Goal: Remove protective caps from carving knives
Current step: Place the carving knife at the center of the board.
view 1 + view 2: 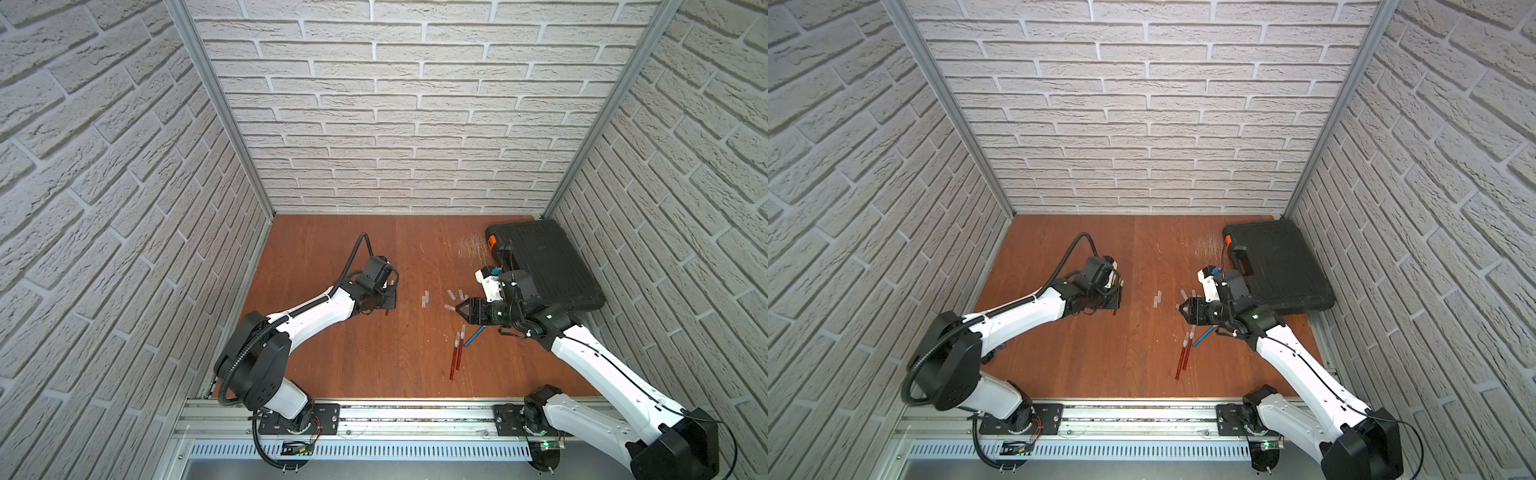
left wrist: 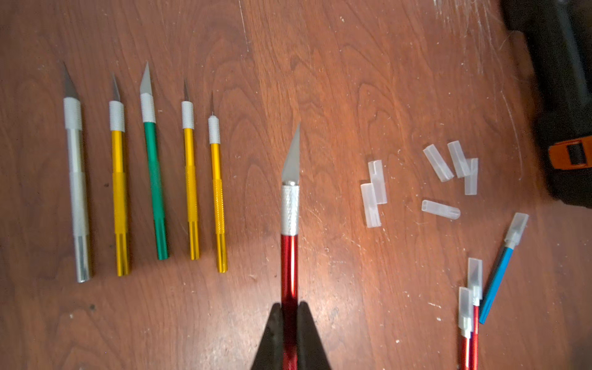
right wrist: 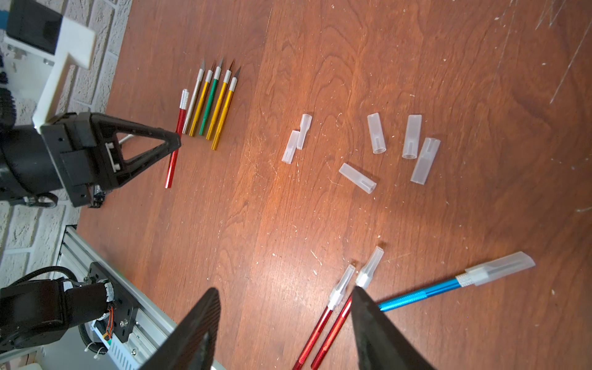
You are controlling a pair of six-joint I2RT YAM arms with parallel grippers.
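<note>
**Left hand.** The left hand [image 2: 290,309] is clamped on the handle of a red carving knife [image 2: 290,256]. The knife projects forward from between the fingers, and its blade is bare, with no cap on it. In the right wrist view this knife lies just beside the silver end of the uncapped row.

**Right hand.** The right hand [image 3: 284,290] has its fingers apart, with nothing between them. In a top view it sits just beside the loose caps, in front of the black tool case [image 1: 548,266].

**Uncapped row.** Five carving knives lie side by side on the tabletop [image 2: 320,80], blades bare and all pointing the same way. In order they are:
- silver knife [image 2: 77,192]
- gold knife [image 2: 120,192]
- green knife [image 2: 155,192]
- second gold knife [image 2: 191,192]
- third gold knife [image 2: 217,198]

**Loose protective caps.** Six translucent caps lie on the tabletop between the held knife and the tool case.
- Two of them touch as a pair [image 2: 373,195].
- Three form a cluster [image 2: 458,158], two of them overlapping.
- One lies alone [image 2: 440,209], just beside the cluster.

**Capped knives.** Three knives still carry caps:
- The blue knife [image 3: 423,296] lies at an angle.
- The two capped red knives [image 3: 320,330] lie side by side, next to the blue one.

One finger of the right hand hides part of a capped red knife in the right wrist view.
</note>
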